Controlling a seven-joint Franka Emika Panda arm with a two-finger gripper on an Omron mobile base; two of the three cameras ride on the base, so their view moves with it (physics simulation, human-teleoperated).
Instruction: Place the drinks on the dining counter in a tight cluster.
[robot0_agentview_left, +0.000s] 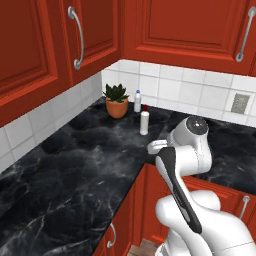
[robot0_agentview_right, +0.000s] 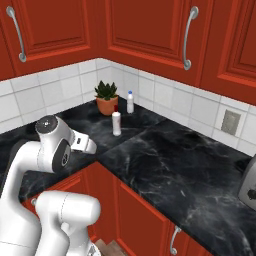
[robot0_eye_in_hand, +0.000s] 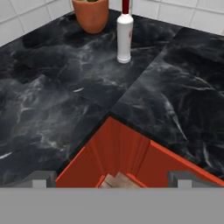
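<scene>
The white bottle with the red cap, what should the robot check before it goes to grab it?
1. White red-capped bottle standing upright on the black worktop: ok.
2. Tool open and holding nothing: ok.
3. Straight path from tool to bottle free of things: ok, bare worktop lies between them.
4. Room around the bottle for the tips: ok; the potted plant and the small blue-capped bottle stand apart from it.
5. Tool already at the bottle: not ok; it sits back over the inner corner of the red cabinets.
6. Where the dining counter is for dropping off: cannot tell.
</scene>
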